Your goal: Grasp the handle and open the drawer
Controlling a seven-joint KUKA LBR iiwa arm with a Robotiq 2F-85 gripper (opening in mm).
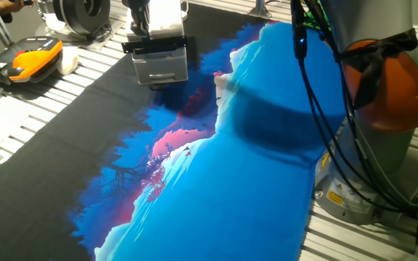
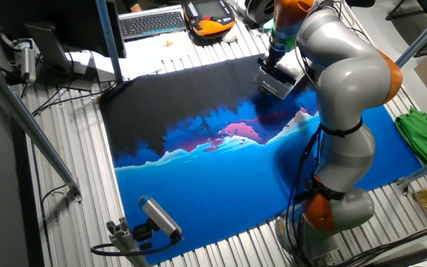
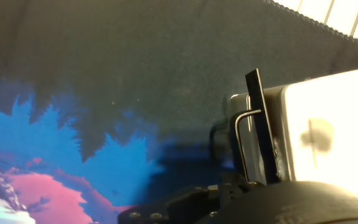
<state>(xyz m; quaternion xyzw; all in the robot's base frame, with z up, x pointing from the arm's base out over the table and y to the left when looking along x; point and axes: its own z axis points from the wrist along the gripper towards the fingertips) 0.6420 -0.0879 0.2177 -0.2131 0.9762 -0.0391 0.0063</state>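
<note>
A small white cabinet [image 1: 167, 22] stands on the black far part of the mat, its grey drawer [image 1: 161, 67] front facing the camera. The black handle [image 1: 154, 45] runs as a bar across that front. My gripper [image 1: 144, 27] hangs right above the handle's left part, close to it; its fingertips are hidden, so contact is unclear. In the hand view the handle [image 3: 261, 124] is a thin black strip held off the cabinet [image 3: 334, 118] by a wire bracket [image 3: 241, 146]. The other fixed view shows the gripper [image 2: 274, 61] over the cabinet [image 2: 276, 83].
The blue, pink and black printed mat [image 1: 216, 181] covers the table. An orange-and-black case [image 1: 27, 58] lies at the far left, with a keyboard [image 2: 153, 22] in front of it. My arm's base [image 2: 332, 211] stands at the mat's edge, and green cloth [image 2: 425, 133] lies to one side.
</note>
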